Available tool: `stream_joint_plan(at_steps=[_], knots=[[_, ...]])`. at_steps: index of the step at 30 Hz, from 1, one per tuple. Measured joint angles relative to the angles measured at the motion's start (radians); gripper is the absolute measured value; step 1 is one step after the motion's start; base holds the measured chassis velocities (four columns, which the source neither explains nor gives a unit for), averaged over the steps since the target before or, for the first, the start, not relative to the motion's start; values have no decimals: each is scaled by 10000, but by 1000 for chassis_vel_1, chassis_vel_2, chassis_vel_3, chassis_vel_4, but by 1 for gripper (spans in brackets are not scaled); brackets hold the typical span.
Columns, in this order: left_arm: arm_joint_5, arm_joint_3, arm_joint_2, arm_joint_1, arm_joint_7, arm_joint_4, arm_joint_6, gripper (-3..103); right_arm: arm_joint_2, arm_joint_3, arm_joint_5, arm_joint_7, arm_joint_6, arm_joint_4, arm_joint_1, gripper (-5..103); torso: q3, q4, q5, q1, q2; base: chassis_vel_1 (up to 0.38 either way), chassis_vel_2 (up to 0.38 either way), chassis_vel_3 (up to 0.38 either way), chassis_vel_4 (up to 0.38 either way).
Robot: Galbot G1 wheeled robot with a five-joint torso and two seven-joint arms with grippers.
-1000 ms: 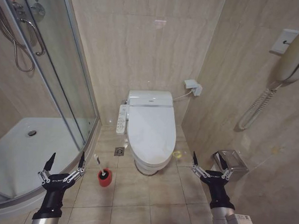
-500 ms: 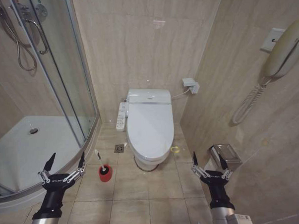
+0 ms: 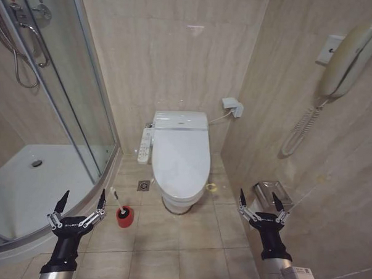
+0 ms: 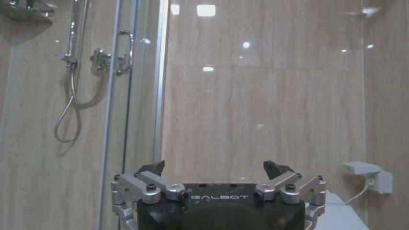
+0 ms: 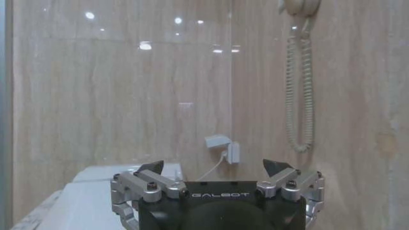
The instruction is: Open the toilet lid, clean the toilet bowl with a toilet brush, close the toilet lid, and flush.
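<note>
The toilet lid (image 3: 181, 161) is down, covering the seat, its glossy white top facing up. The toilet bowl (image 3: 176, 203) beneath it stands on the tiled floor (image 3: 169, 250) against the back wall, with its white button panel (image 3: 145, 144) along the side nearer the shower. The toilet brush (image 3: 118, 202) stands in its red cup holder (image 3: 124, 217) on the floor, near the foot of the bowl on the shower side; the thin white handle leans away from the toilet, toward the curved shower threshold.

The left gripper (image 3: 80, 203) hangs low at the robot's left, above the shower threshold (image 3: 58, 226) and near the brush holder without touching it. Its fingers are spread wide apart with nothing between them, as the left wrist view (image 4: 217, 170) also shows. The right gripper (image 3: 257, 202) hangs low at the robot's right, near the side wall and just in front of a small metal box (image 3: 269, 194) fixed low on that wall. Its fingers are likewise spread apart and empty, which the right wrist view (image 5: 214, 170) confirms. Both grippers are well apart from the lid.

A small square floor drain (image 3: 144, 186) sits in the floor between the brush holder and the bowl. A wall phone (image 3: 349, 51) with a coiled cord hangs on the right wall, and a white socket box (image 3: 232, 106) with a cable is mounted on the same wall beside the toilet tank. The glass shower enclosure (image 3: 57, 109) fills the left side.
</note>
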Motion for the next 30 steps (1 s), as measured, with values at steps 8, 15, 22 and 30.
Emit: stream_joint_plan(at_steps=[8,15,22,30], knots=[[0,-3,0,0,-4,0,0,100,2,-5,0,-2,0,1,0,100,-1,2,-4,1,0,-11,-19,22,5],[0,-4,1,-1,-4,0,0,100,2,-6,0,-2,0,1,1,100,0,0,-4,3,0,93,-28,-69,43],[0,-3,0,0,-1,0,0,100,2,-6,0,-1,0,1,0,100,-3,-3,-1,-5,3,142,-162,-140,153],[0,-3,0,-1,-3,0,0,100,2,-6,0,-2,0,1,0,100,0,1,-3,2,1,35,-23,-29,39]])
